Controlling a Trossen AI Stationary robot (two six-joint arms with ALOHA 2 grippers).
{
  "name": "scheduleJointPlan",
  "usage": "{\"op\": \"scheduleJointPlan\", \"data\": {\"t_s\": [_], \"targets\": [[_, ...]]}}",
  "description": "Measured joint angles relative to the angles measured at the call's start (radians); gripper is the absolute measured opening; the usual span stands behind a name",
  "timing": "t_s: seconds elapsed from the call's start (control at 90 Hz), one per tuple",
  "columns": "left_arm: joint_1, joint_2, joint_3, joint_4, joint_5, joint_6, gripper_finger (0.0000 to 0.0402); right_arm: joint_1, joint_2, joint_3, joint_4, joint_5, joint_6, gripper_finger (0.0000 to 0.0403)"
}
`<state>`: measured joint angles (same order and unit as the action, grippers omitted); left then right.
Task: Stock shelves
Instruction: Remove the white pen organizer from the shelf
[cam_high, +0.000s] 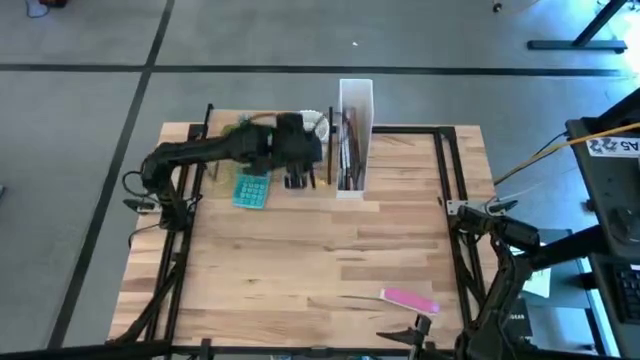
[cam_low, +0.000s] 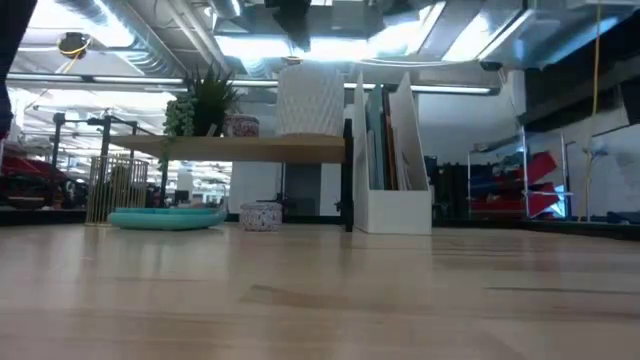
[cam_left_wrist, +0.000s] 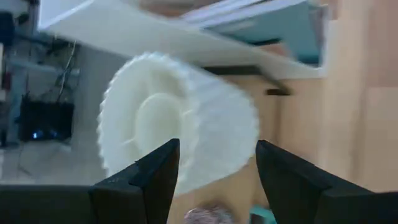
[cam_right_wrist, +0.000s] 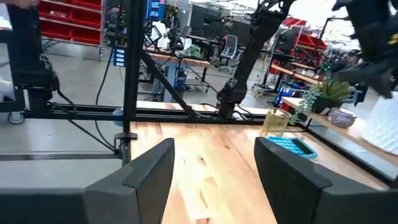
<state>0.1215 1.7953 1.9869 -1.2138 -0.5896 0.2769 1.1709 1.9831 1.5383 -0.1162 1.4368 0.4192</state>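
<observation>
A pink object (cam_high: 408, 300) lies on the table (cam_high: 300, 260) near its front edge, to the right of centre. Just in front of it the right gripper (cam_right_wrist: 214, 168) waits low by the table's front edge, well apart from everything else; its jaws are spread with nothing between them, and past them the wrist view looks across the bare wood toward the far corner.

Farther back, a teal calculator (cam_high: 252, 190) lies flat on the table in front of the shelf (cam_low: 250, 148), with a small round speckled dish (cam_low: 261, 216) beside it under the board.

The shelf stands at the rear of the table, left of centre, a light-wood board on thin black posts. On it sit a small plant (cam_low: 205, 100) in a pot and a white ribbed vase (cam_low: 310, 100). The left gripper (cam_left_wrist: 217, 165) hangs over the shelf's right end, above the vase; its jaws are spread, with the vase's ribbed body beyond their tips, and I cannot tell whether they touch it.

Touching the shelf's right end is a white file box (cam_high: 354, 140), upright, holding 2 or more folders. A gold wire holder (cam_low: 118, 188) stands at the far left.
</observation>
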Motion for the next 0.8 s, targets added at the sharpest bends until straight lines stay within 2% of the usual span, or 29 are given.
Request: {"op": "scheduleJointPlan", "data": {"t_s": [0.089, 0.222, 0.356, 0.633, 0.8], "targets": [[0.053, 0.009, 0.0, 0.001, 0.022, -0.007, 0.0195, 0.0, 0.0, 0.0, 0.0, -0.006, 0.001, 0.0207], [0.11, 0.014, 0.0, -0.001, 0.182, -0.047, 0.0193, 0.0, 0.0, 0.0, 0.0, -0.007, 0.001, 0.0207], [0.114, 0.027, 0.0, -0.015, 0.214, -0.088, 0.016, 0.0, 0.0, 0.0, 0.0, -0.008, 0.001, 0.0207], [0.069, 0.038, 0.001, -0.029, 0.164, -0.091, 0.002, 0.0, 0.0, 0.001, -0.004, -0.008, 0.0, 0.0207], [0.016, 0.013, -0.001, -0.047, 0.1, -0.09, 0.0004, 0.0, 0.0, 0.001, -0.006, -0.008, 0.0, 0.0207]]}}
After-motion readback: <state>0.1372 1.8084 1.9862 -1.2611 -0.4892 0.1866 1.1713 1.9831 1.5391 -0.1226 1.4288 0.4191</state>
